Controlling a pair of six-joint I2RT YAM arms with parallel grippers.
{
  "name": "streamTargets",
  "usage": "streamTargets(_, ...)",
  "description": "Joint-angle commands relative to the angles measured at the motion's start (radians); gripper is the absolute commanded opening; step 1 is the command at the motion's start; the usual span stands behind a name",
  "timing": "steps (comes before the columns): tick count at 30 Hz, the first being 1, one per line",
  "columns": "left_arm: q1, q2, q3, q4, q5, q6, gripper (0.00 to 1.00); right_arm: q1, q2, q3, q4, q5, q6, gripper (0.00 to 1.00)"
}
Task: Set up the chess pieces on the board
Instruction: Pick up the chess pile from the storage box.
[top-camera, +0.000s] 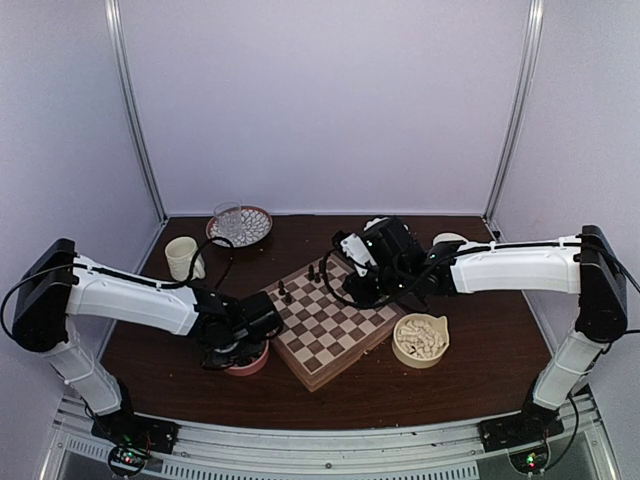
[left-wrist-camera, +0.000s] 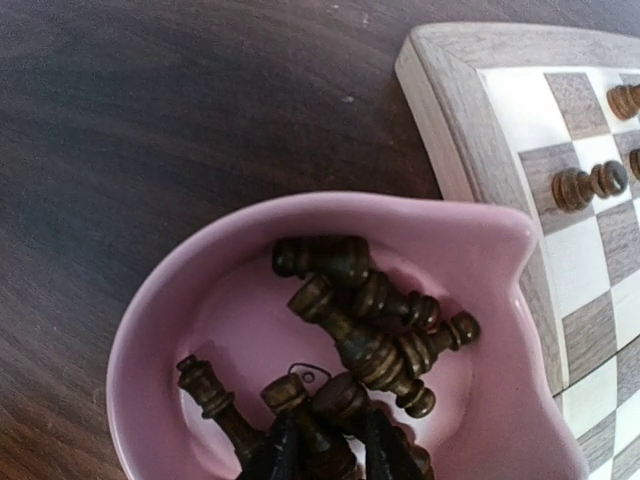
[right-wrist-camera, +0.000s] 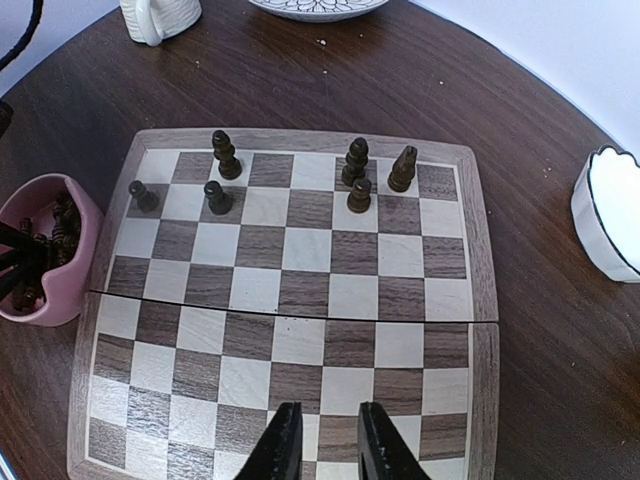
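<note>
Item 1 – board (right-wrist-camera: 480, 250): one, checked dark brown and cream, lying flat at the middle of the desk (top-camera: 480, 360).

Item 2 – dark pieces on the board (right-wrist-camera: 217, 197): six, all upright, in the two ranks along the edge farthest from the right hand. Three stand toward the pink-bowl side and three toward the other side.

Item 3 – pink bowl (left-wrist-camera: 160, 300): one, touching the board's side nearest the left arm. It holds a tangled heap of dark pieces (left-wrist-camera: 345, 330), about seven showing. They overlap, so the count is not sure.

Item 4 – cream bowl (top-camera: 420, 360): one, just beside the board on the right arm's side, heaped with cream pieces (top-camera: 422, 338). Their number cannot be told.

Item 5 – beyond the board: one mug (top-camera: 183, 257), one patterned plate (top-camera: 255, 228) with one glass (top-camera: 228, 218) on it, and one white dish (right-wrist-camera: 610, 215).

Item 6 – left hand (left-wrist-camera: 328, 420): down inside the pink bowl, fingers either side of one dark piece. Whether they are pressing on it cannot be told.

Item 7 – right hand (right-wrist-camera: 327, 410): above the board's bare half, fingers a little apart and grasping nothing.
</note>
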Motion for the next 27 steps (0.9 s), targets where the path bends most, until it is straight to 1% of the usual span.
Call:
streamTargets(1, -0.002, 0.014, -0.065, 0.026, 0.021, -0.071, 0.23, 0.006, -0.021, -0.010, 0.018, 0.007, 0.004, 0.22)
streamTargets(10, 0.002, 0.003, -0.081, 0.031, 0.024, -0.079, 0.19, 0.006, -0.021, -0.010, 0.018, 0.005, 0.005, 0.22)
streamTargets(12, 0.003, -0.015, -0.080, 0.024, 0.021, -0.073, 0.18, 0.007, -0.021, -0.010, 0.018, 0.005, 0.005, 0.22)
streamTargets(15, 0.002, -0.047, -0.079, 0.006, 0.010, -0.068, 0.14, 0.006, -0.021, -0.010, 0.019, 0.006, 0.005, 0.22)
streamTargets(18, 0.002, -0.079, -0.093, 0.004, 0.006, -0.070, 0.13, 0.006, -0.019, -0.009, 0.019, 0.006, 0.005, 0.22)
streamTargets(20, 0.002, -0.105, -0.101, 0.000, -0.001, -0.069, 0.11, 0.006, -0.019, -0.010, 0.019, 0.005, 0.005, 0.22)
streamTargets(23, 0.003, -0.152, -0.089, -0.014, -0.029, -0.027, 0.09, 0.007, -0.016, -0.010, 0.018, 0.005, 0.005, 0.22)
streamTargets(27, 0.002, -0.228, -0.044, -0.079, -0.077, 0.056, 0.09, 0.007, -0.021, -0.010, 0.018, 0.006, 0.004, 0.22)
